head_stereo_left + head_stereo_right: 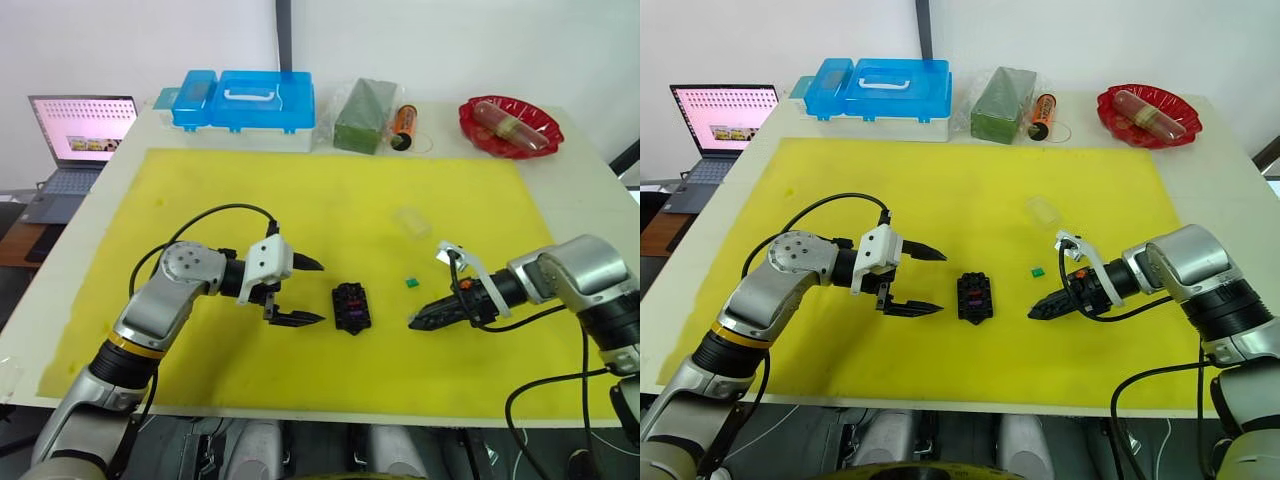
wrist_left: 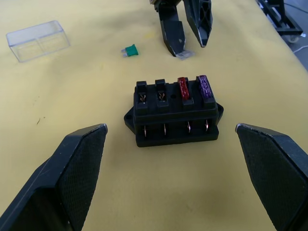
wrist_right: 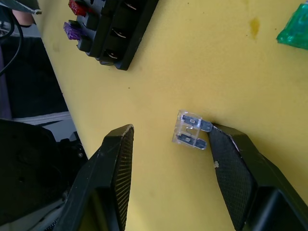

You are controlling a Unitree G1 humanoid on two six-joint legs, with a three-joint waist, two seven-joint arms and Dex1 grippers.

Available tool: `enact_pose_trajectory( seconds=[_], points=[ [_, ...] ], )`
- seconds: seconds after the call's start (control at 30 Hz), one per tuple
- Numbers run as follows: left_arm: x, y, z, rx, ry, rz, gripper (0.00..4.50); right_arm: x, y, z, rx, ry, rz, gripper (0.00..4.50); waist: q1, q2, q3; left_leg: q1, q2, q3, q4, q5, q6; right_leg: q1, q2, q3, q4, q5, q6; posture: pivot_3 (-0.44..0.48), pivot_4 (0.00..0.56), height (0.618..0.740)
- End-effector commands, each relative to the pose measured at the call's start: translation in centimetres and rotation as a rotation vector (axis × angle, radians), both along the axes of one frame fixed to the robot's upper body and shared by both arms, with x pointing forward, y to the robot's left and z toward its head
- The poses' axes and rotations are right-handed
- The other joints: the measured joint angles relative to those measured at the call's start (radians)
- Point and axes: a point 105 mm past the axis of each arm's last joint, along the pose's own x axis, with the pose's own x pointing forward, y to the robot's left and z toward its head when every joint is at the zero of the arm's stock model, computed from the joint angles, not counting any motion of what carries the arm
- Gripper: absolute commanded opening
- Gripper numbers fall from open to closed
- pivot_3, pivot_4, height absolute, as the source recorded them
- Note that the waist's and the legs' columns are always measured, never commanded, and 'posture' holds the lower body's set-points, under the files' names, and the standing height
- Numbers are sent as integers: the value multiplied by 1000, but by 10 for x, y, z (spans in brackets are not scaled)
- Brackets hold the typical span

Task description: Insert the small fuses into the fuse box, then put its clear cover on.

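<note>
Fuses come first: a red fuse (image 2: 185, 89) and a purple fuse (image 2: 205, 87) already sit in two end slots of the fuse box (image 2: 173, 113), which rests on the yellow mat (image 1: 330, 210) between the two arms, with two slots beside them empty. A clear fuse (image 3: 190, 130) lies flat on the mat, its metal blades touching one finger of the right claw (image 3: 169, 159), which is spread around it and has not yet closed. A green fuse (image 1: 410, 282) lies loose nearby, between the clear fuse and the clear cover (image 2: 37, 39), which sits further back on the mat.

The step in hand looks to be picking up the clear fuse. To do it well, the right claw should shift so the plastic body sits midway between its fingers, then close on the body's flat faces, leaving the blades free and pointing out for the slot. A fuse this thin and lying flat may skid or flip if one finger pushes it first.

The left claw (image 1: 295, 290) hovers spread wide just beside the fuse box, well placed to steady it during insertion.
</note>
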Motion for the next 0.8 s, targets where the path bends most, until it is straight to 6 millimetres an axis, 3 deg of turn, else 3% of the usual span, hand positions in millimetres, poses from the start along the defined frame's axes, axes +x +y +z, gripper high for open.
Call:
enact_pose_trajectory(
  seconds=[0.03,0.17,0.3,0.43,0.8],
  points=[
    [-4,-4,9,-16,-34,-23,4500,-4,5,-3,33,30,2,2165,-1,0,0,0,0,0,0,0,0,0,0,0,0,0,0,0,150,740],
    [-4,-4,9,-16,-34,-25,4500,-4,2,-6,22,32,-12,938,0,0,0,0,0,0,0,0,0,0,0,0,0,0,0,0,150,740],
    [-4,-4,10,-16,-34,-26,4500,-3,-2,-8,14,31,-29,938,1,0,0,0,0,0,0,0,0,0,1,0,0,0,0,0,150,740],
    [-4,-5,10,-17,-33,-28,4500,-1,-2,-8,19,28,-43,29,0,0,0,0,0,0,0,0,0,0,1,0,0,0,0,0,150,740],
    [-4,-6,10,-22,-31,-27,4500,-2,-6,-2,61,24,-147,29,1,0,0,0,0,0,0,0,0,0,0,0,0,0,0,0,150,740]
  ],
)
